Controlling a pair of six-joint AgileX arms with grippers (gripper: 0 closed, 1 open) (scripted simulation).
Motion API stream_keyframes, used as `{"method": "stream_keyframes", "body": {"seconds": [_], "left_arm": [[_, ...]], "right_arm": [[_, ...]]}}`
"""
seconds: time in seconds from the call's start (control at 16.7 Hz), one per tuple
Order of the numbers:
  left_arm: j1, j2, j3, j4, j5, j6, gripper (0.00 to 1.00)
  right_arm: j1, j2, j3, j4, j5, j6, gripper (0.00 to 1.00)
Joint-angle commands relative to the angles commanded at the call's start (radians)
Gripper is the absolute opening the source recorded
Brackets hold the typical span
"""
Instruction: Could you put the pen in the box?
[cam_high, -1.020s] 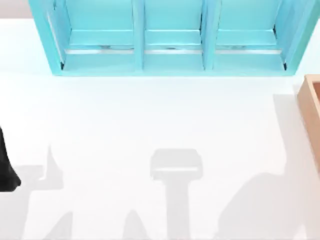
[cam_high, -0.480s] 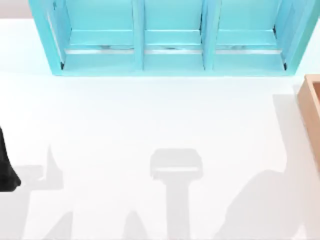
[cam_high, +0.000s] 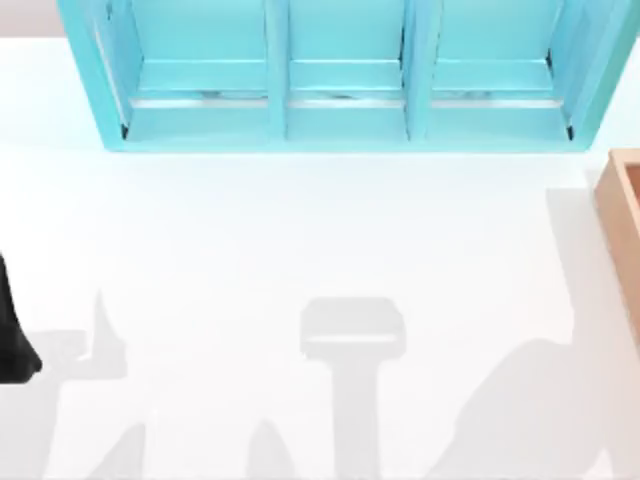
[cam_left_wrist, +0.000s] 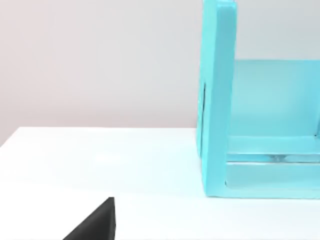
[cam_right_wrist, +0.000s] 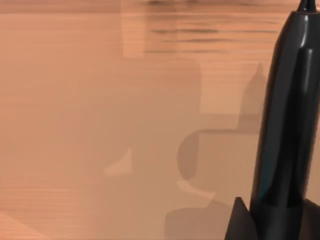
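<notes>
Black, the one pen (cam_right_wrist: 287, 115) sits gripped in the right pincer (cam_right_wrist: 272, 220) over one box (cam_right_wrist: 100, 100).

Very little is different from a second ago. On the white counter (cam_high: 300, 230), the big grey shadow (cam_high: 520, 410) in the near right corner, below the box (cam_high: 622, 215), has changed shape a bit. Its rounded top now sits a little higher and closer to the box than before. The thin grey shadow running down beside the box has shifted slightly too.
</notes>
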Motion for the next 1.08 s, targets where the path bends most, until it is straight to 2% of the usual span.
{"method": "stream_keyframes", "body": {"seconds": [0.72, 1.08], "left_arm": [[0.000, 0.000, 0.000, 0.000, 0.000, 0.000, 1.00], [0.000, 0.000, 0.000, 0.000, 0.000, 0.000, 1.00]], "right_arm": [[0.000, 0.000, 0.000, 0.000, 0.000, 0.000, 0.98], [0.000, 0.000, 0.000, 0.000, 0.000, 0.000, 1.00]]}}
